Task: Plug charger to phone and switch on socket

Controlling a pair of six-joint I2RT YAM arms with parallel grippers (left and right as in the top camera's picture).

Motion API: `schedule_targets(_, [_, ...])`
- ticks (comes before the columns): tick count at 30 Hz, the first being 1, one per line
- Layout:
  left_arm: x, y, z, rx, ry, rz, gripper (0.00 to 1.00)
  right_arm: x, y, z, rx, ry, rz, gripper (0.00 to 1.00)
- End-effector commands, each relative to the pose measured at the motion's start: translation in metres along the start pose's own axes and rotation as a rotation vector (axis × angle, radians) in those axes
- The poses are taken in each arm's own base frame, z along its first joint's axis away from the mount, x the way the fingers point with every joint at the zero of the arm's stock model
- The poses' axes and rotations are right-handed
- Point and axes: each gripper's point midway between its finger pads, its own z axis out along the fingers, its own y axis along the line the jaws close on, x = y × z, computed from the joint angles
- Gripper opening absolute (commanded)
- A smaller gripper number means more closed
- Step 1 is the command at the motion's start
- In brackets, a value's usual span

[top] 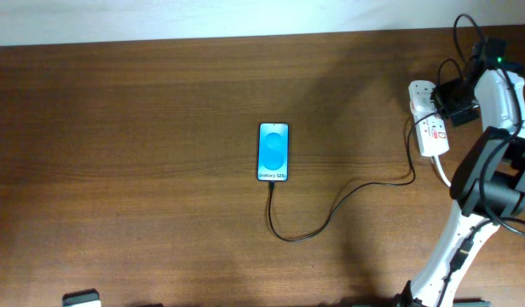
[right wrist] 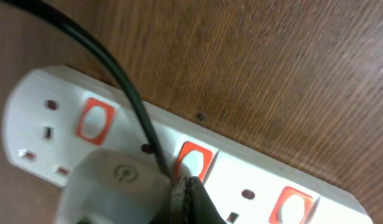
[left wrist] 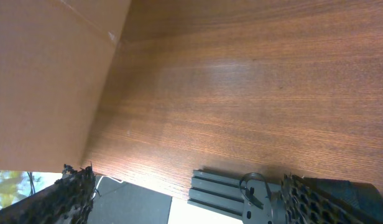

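The phone [top: 274, 152] lies flat mid-table, its blue screen lit and its white text at the near end. The charger's thin black cable [top: 331, 213] runs from the phone's near end in a loop to the white socket [top: 429, 128] at the far right. My right gripper [top: 454, 102] is over the socket. In the right wrist view its shut fingertips [right wrist: 186, 182] touch the middle red switch [right wrist: 193, 160], beside a pale adapter [right wrist: 110, 186] plugged into the socket [right wrist: 42, 112], with the black cable [right wrist: 117, 81] rising from it. My left gripper [left wrist: 198, 205] is open and empty at the table's near-left edge.
The socket's thick white cord [top: 440, 170] curves down toward the right arm's base [top: 493, 183]. Two more red switches [right wrist: 95, 118] [right wrist: 294, 208] flank the pressed one. A black slotted rail [left wrist: 219, 190] lies below the table edge in the left wrist view.
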Motion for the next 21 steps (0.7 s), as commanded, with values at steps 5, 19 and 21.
schedule_targets(5, [0.000, 0.001, -0.001, -0.003, -0.007, 0.011, 0.99, 0.012, 0.014, 0.014, 0.017, -0.012, -0.049, 0.04])
schedule_targets(19, [0.000, 0.001, -0.001, -0.003, -0.007, 0.011, 0.99, 0.013, 0.016, 0.010, -0.078, 0.095, -0.021, 0.04])
schedule_targets(21, [0.000, 0.001, -0.001, -0.003, -0.007, 0.011, 0.99, 0.006, 0.014, 0.003, -0.078, 0.092, -0.006, 0.04])
